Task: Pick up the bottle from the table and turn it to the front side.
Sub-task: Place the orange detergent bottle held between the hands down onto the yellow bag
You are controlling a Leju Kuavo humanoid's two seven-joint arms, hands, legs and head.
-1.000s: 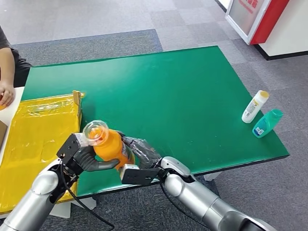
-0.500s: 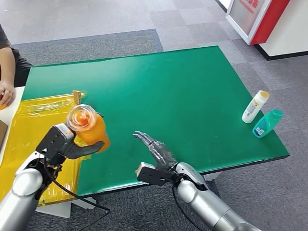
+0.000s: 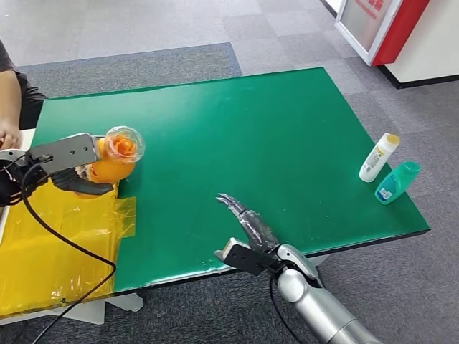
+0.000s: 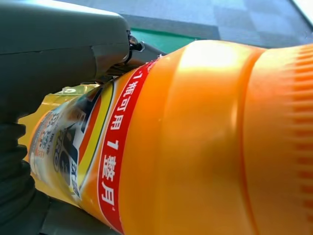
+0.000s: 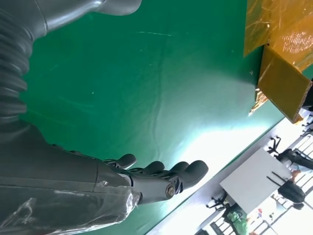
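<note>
- We are holding the orange plastic bottle (image 3: 111,159) in our left robot hand (image 3: 69,166), fingers wrapped round its body, and we are carrying it lifted off the green bench (image 3: 259,136); it is hanging above the border between the green surface and the shiny yellow plastic sheet (image 3: 49,244).
- The bottle is tilted but nearer upright in that grip, with its clear round end (image 3: 123,143) pointing up and away from the left robot hand toward the middle of the bench. We judge that this tilted hold is leaving the wrist free to roll the bottle until its front label is facing us.
- In the left wrist view the bottle's body (image 4: 191,142) is sitting right against the grey cover, and a printed label with a red band carrying white characters (image 4: 110,161) is wrapping it near the palm. The ribbed part (image 4: 291,142) is lying farthest from the palm.
- The plastic is looking smooth and glossy, so we judge that it could slip if the grip loosens during the turn.
- Our right robot hand (image 3: 250,233) is empty, fingers stretched out and apart, hovering low over the near edge of the bench, well apart from the bottle. We judge it is waiting clear so that the turn has room.
- Far beyond the right robot hand, a white bottle with a yellow cap (image 3: 379,158) and a teal bottle (image 3: 398,182) are lying side by side near the bench edge, untouched.
</note>
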